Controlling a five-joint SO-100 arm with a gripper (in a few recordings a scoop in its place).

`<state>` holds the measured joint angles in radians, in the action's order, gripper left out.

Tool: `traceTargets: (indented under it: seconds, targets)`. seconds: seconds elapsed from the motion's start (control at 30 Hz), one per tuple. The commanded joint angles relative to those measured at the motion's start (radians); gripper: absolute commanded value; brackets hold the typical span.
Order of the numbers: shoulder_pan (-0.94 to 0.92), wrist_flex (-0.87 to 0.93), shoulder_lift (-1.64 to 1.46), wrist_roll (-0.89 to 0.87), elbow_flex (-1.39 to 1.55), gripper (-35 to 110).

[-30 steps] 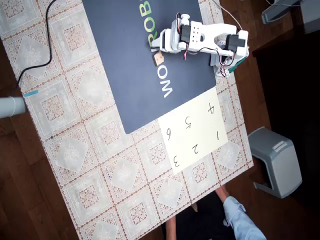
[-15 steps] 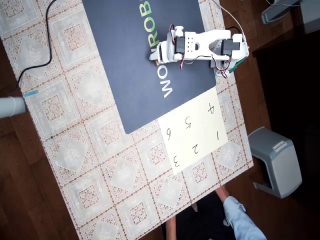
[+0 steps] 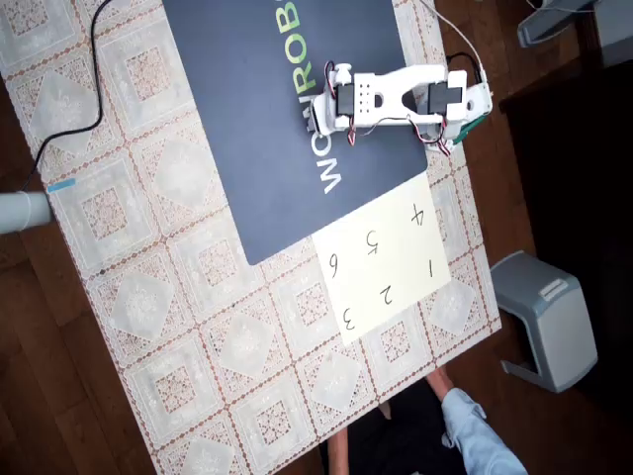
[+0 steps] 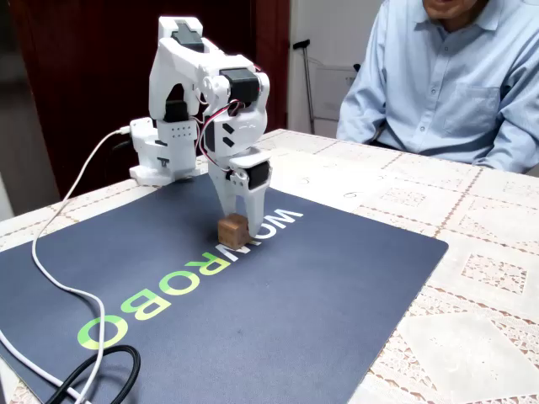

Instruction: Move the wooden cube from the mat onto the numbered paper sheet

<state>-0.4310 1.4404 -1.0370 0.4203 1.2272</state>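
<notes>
Sitting on the mat [image 4: 278,295] among the white letters of the printed word, the wooden cube [image 4: 232,230] has not left its starting place, so by my reading the task is only at the grasping step. In the fixed view the gripper [image 4: 237,220] stands nearly upright right over the block, its white fingers [image 4: 244,204] reaching down to the cube's top and far side; the jaws look drawn close in around it. Whether they are pressing on it, or only flanking it, I cannot tell from this angle (the cube's near face hides the contact). The block's base appears to rest flat on the mat, so no lift has begun.

From above, the arm [image 3: 396,91] lies stretched across the mat's upper part with the gripper [image 3: 315,114] at the lettering, and the cube is covered by it there.

The numbered paper sheet [image 3: 391,259] lies past the mat's lower right corner in the overhead view, overlapping that corner a little, well apart from the gripper, and nothing rests on it. So the securing, the lift, the carry across the mat and the setting down all seem left to do.

A person in a pale blue shirt [image 4: 446,84] sits behind the lace-patterned tablecloth [image 3: 178,327], hands clear of the work.
</notes>
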Motion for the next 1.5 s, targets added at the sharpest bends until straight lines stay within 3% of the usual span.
traceTargets:
  seconds: [0.0,0.03,0.43,0.77,0.93,1.1,1.23,1.47]
  targets:
    - [-0.018,0.025,-0.006,0.098,-0.04,6]
    - [-0.018,0.046,-0.008,0.229,-0.041,2]
    - [0.012,-0.156,-0.425,0.196,0.325,0]
    - [0.293,-0.196,-0.864,0.06,0.652,0]
    - [0.545,-0.184,-0.997,-0.04,0.692,0]
    - [0.865,-0.109,-0.907,-0.126,0.508,0]
    - [1.088,-0.075,-0.73,-0.087,0.328,0]
    - [1.227,-0.032,-0.373,-0.112,0.006,0]
